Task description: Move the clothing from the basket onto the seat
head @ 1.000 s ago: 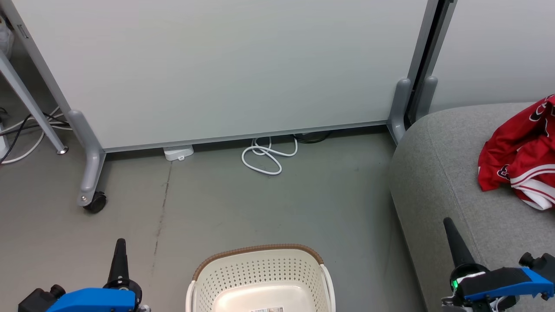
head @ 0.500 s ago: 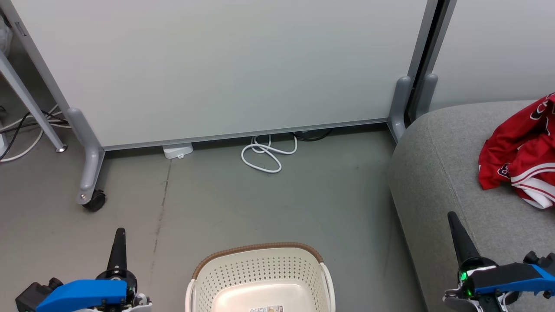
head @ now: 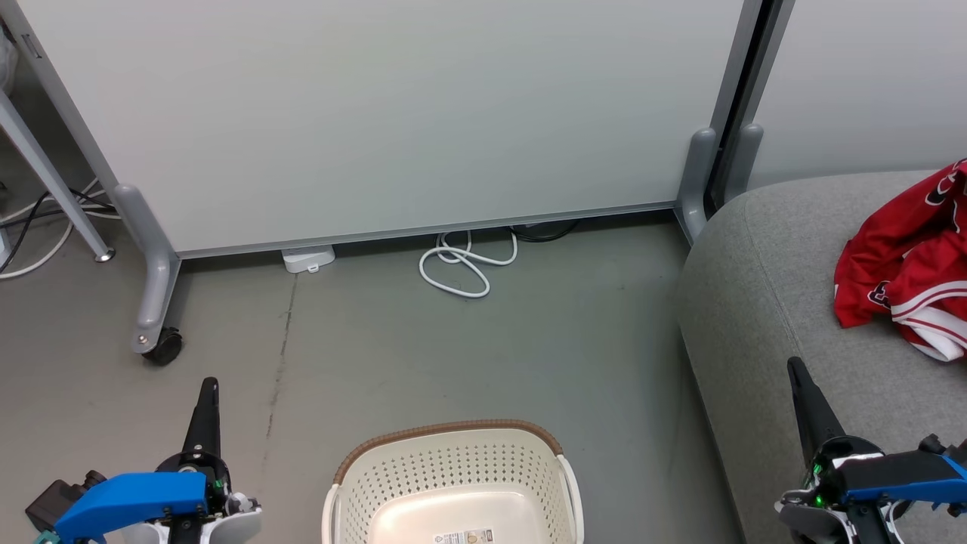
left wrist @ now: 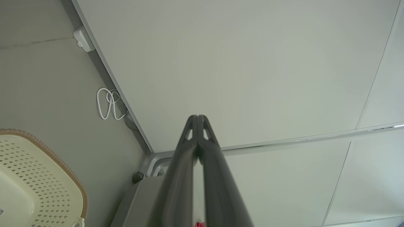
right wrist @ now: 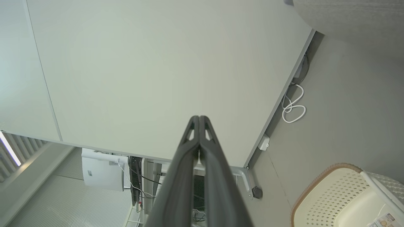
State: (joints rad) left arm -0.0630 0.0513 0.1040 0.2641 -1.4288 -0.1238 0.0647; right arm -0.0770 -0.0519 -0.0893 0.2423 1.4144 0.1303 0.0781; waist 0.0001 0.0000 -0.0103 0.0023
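The red clothing (head: 910, 264) with white trim lies crumpled on the light-grey seat (head: 763, 302) at the right edge of the head view. The cream basket (head: 453, 483) with its brown rim stands on the floor at the bottom centre, and its visible inside holds only a label. It also shows in the left wrist view as the basket (left wrist: 38, 176) and in the right wrist view as the basket (right wrist: 341, 195). My left gripper (head: 208, 387) is shut at the lower left, beside the basket. My right gripper (head: 795, 369) is shut over the seat's front part, holding nothing.
A wheeled grey partition panel (head: 378, 113) stands behind the basket, with a castor (head: 162, 347) at its left foot. A coiled white cable (head: 461, 268) and a white adapter (head: 308, 259) lie on the floor at its base. More cables (head: 30, 234) trail at the far left.
The head view has shifted slightly, so the scene sits a little higher. Both grippers' fingers have edged upward in the picture and stay shut. The clothing and basket have not moved.
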